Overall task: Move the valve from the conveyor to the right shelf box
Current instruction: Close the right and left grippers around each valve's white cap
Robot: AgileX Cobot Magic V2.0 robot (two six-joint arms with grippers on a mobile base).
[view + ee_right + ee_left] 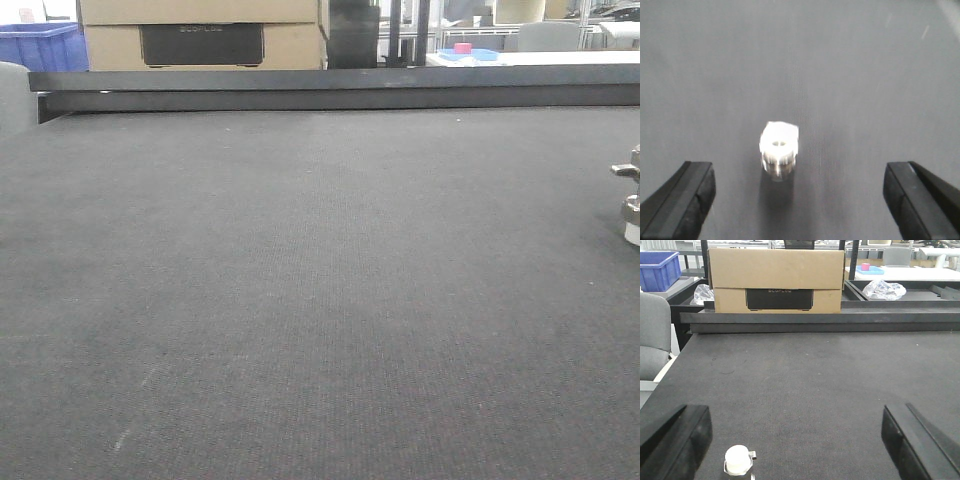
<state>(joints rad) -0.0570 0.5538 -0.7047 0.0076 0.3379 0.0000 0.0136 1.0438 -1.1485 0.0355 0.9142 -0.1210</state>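
The conveyor (300, 300) is a wide dark grey belt with a black rail (330, 88) along its far side. The valve (630, 200) stands at the right edge of the front view, cut off by the frame. In the right wrist view, blurred, a valve (779, 149) stands on the belt ahead of my open right gripper (797, 202), left of its centre line. My left gripper (795, 445) is open too, with a pale-capped valve (737, 461) just inside its left finger (677, 437). Whether these are one piece I cannot tell. The right shelf box is out of view.
Beyond the rail stands a cardboard box (776, 280) with a black panel. A blue bin (659, 270) sits at the far left, a grey chair (652, 335) beside the belt's left edge. Crumpled plastic (884, 290) lies in a tray at the back right.
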